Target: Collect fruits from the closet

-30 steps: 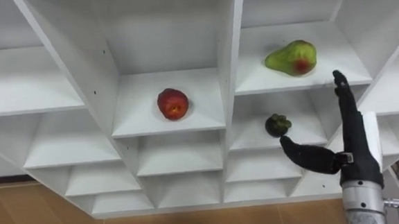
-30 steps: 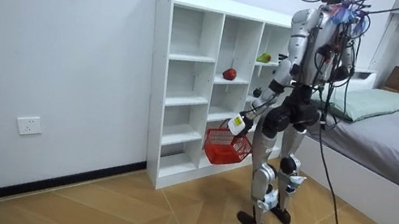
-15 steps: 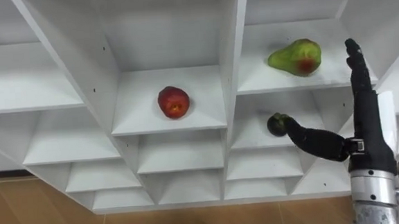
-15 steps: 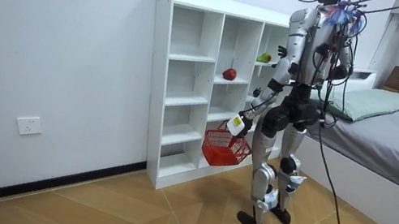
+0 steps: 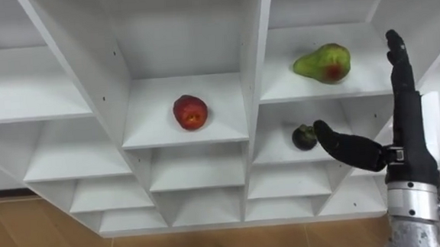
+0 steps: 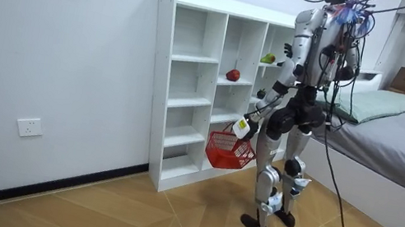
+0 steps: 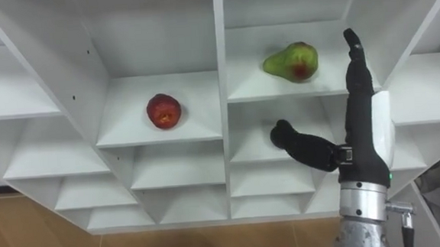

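So the red basket (image 6: 222,148) hangs low from the left hand (image 6: 243,127), which looks hooked round its handle, and there's no fruit in it that I can make out. The right hand (image 5: 406,143) is up in front of the closet (image 5: 256,68), fingers straight up and thumb stuck out sideways, wide open with nothing in it. A small dark fruit (image 5: 303,137) sits right at the thumb tip, one shelf down; can't tell if they touch. The pear (image 5: 322,62) lies on the shelf just left of the fingertips, and the red apple (image 5: 190,112) is well off to the hand's left, one compartment over. My read is that it's reaching for the first pick, probably the small dark fruit. Next it needs to push the hand into that compartment and curl round the fruit without rolling it back.
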Tool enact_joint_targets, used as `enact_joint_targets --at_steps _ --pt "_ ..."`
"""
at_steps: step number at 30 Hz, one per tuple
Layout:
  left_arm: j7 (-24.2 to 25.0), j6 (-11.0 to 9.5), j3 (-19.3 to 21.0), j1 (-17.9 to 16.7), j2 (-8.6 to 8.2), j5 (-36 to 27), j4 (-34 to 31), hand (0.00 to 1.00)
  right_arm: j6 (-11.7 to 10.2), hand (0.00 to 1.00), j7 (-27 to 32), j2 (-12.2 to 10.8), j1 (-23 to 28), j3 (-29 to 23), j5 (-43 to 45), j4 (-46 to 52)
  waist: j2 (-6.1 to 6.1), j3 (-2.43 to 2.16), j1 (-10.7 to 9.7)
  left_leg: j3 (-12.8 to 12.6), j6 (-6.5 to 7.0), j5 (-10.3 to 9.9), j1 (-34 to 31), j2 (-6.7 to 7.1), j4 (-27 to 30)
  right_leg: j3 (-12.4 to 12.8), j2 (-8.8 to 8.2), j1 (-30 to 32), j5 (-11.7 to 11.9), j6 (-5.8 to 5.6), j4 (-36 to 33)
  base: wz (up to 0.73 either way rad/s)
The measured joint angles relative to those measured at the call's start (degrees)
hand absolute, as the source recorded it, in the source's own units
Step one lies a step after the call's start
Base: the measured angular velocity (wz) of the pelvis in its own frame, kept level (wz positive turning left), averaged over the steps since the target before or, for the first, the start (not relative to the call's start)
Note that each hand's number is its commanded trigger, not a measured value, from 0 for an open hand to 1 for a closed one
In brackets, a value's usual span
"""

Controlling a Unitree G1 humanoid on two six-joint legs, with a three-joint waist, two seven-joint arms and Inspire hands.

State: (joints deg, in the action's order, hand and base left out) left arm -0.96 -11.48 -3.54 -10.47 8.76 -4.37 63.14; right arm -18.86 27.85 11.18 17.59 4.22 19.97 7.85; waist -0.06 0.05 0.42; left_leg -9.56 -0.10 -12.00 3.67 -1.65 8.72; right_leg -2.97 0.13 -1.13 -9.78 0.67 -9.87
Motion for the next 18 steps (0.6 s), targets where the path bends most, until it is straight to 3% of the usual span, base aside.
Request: enact_joint_targets --at_steps 10,18 --pt "0.0 0.0 -2.2 1.9 0.49 0.1 1.0 1.00 0.1 0.00 -0.6 0.0 -3.5 3.4 -0.4 0.0 -0.35 0.23 0.3 0.2 0.00 0.0 -0.2 0.01 0.0 -0.2 -0.02 0.0 0.0 0.00 0.0 0.01" --pt "0.4 0.0 -2.2 1.8 1.27 0.1 1.0 1.00 0.1 0.00 -0.5 1.6 -6.8 3.4 -6.2 0.6 -1.16 0.07 1.3 0.5 0.00 0.0 0.1 0.03 0.0 -0.9 -0.10 -0.9 0.0 -0.01 0.4 0.03"
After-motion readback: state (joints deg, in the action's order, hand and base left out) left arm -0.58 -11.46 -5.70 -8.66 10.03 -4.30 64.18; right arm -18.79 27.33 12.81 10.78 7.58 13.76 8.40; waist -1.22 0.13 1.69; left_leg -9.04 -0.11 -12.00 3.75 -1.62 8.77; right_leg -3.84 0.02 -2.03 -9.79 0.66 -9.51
